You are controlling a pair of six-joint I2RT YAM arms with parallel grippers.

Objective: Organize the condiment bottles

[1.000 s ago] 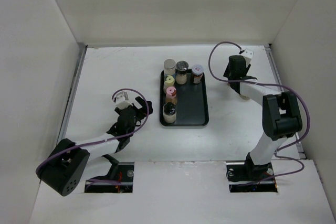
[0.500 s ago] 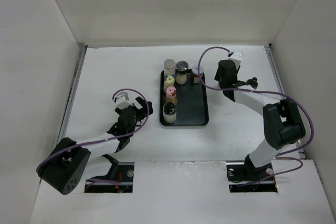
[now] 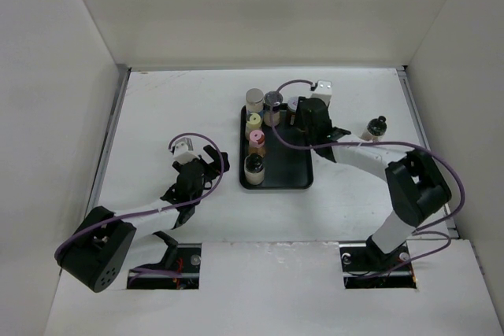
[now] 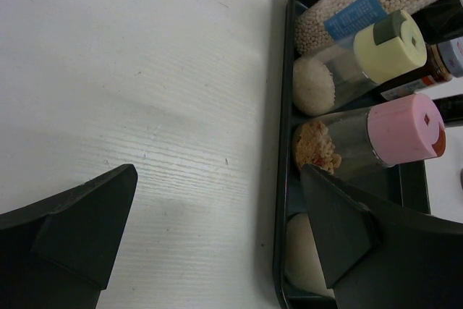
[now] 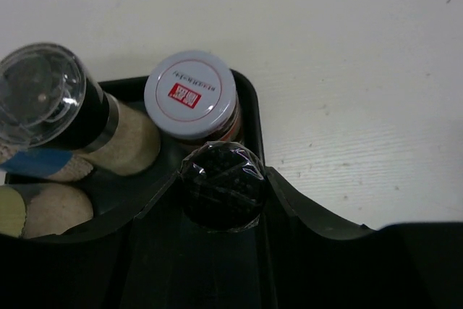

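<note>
Black and wide open, the left gripper (image 4: 218, 179) holds nothing, just left of the tray (image 3: 295, 171). Over the tray's far right corner, the right gripper (image 5: 221, 175) squeezes a black-capped jar (image 5: 219, 195). One knob bottle (image 3: 376, 127) stands alone, further right. It looks light, hard and slippery, so grab its middle.

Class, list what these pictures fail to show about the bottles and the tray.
Top view: the right arm covers the tray's far right corner.
Right wrist view: the black-capped bottle's body is hidden under its cap and the right end effector.
Left wrist view: the bottom bottle is mostly behind a finger.
Right wrist view: the white lid's print is too small.
</note>
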